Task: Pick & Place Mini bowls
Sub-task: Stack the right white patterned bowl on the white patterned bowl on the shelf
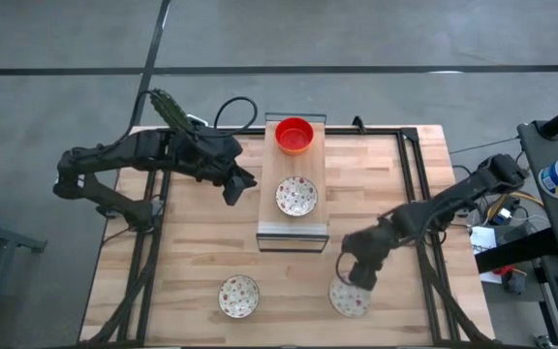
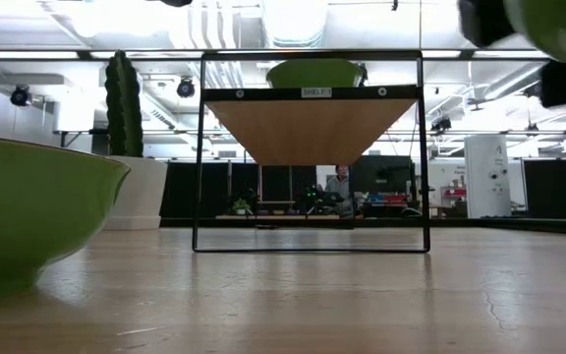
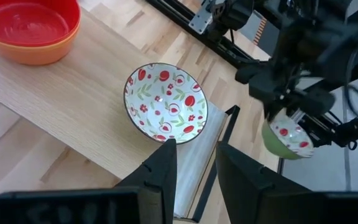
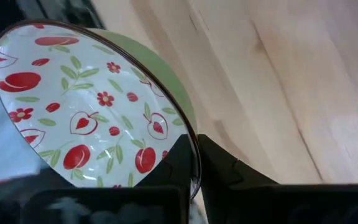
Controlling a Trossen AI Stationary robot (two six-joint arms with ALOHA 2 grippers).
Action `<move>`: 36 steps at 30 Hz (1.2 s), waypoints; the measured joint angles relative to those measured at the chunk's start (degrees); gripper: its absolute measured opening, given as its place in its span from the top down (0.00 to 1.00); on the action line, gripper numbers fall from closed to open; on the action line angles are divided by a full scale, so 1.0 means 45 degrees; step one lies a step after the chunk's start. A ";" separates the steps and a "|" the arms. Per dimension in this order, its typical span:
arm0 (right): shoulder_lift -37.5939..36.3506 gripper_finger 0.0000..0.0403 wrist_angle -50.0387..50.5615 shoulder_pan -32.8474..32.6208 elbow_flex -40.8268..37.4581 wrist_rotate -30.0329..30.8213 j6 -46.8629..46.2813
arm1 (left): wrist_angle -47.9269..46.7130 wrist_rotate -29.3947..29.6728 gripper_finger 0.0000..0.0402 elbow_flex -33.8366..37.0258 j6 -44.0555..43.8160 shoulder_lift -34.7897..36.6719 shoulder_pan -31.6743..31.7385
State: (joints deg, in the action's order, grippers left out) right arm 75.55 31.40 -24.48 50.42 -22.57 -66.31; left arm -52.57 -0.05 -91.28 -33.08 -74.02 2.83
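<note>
My right gripper (image 1: 358, 278) is shut on a mini bowl (image 1: 350, 298), white with red fruit and flowers inside and green outside, above the table's near right part; it also shows in the left wrist view (image 3: 289, 137). A second patterned bowl (image 1: 296, 196) sits on the wooden shelf (image 1: 271, 174). At the shelf's far end a red bowl (image 1: 294, 134) rests in an orange one (image 3: 39, 55). A third patterned bowl (image 1: 238, 296) stands on the table near left. My left gripper (image 3: 194, 165) hovers open beside the shelf's left side. My right gripper pinches the bowl's rim (image 4: 188, 134), one finger inside the bowl and one against its green outer wall. The fingers slant down from above. The bowl is lifted clear of the table (image 2: 558, 29) and tilted, its patterned inside turned partly sideways.
A green cactus (image 2: 124, 103) in a white pot (image 2: 141, 192) stands at the table's far left. The black shelf frame (image 2: 312, 157) sits mid-table. Black rails (image 1: 417, 174) run along the table's sides. Bare wood lies between the two near bowls. A person sits in the room behind.
</note>
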 joint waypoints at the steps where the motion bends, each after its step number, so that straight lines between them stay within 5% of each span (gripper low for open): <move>1: -0.0114 0.97 0.0034 0.0181 0.0181 0.0000 -0.0065 | 0.0078 -0.0004 0.74 0.0069 0.0014 0.0000 0.0000; 10: 0.0031 0.97 0.2861 0.1998 0.3403 -0.0094 -0.0303 | 0.0339 -0.0017 0.74 0.0650 -0.0044 0.0001 0.0002; 36: 0.4777 0.97 0.9735 0.5753 1.3065 0.0300 0.3807 | 0.0444 -0.0022 0.74 0.0747 -0.0044 0.0823 0.0003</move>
State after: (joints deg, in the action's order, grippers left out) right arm 97.05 75.21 1.40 109.21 -21.22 -49.17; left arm -50.57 -0.15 -87.92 -33.28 -70.32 2.85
